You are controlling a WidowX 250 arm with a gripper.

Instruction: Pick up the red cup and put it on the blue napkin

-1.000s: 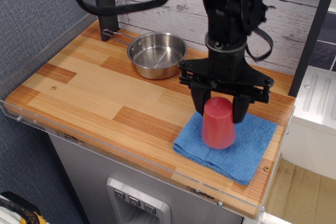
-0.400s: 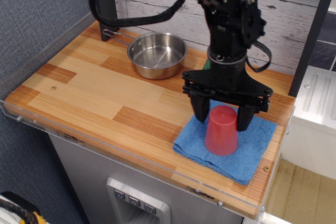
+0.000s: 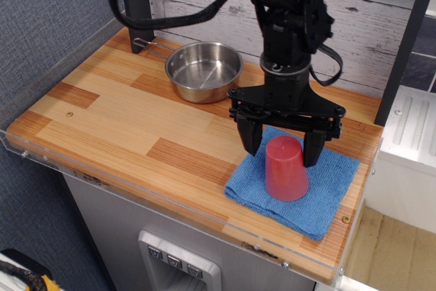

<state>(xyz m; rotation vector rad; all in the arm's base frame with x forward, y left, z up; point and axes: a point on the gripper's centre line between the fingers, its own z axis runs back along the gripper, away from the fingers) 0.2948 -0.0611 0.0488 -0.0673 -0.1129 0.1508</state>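
The red cup was seen standing upside down on the blue napkin near the tabletop's front right corner. The black hand was held just above it, fingers spread apart on either side. A steel bowl was seen behind.

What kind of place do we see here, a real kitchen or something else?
Probably a mock kitchen set up for robot tests. A wooden counter edged in clear plastic holds a steel pot. The open gripper straddles a red cup, upside down on a blue napkin.
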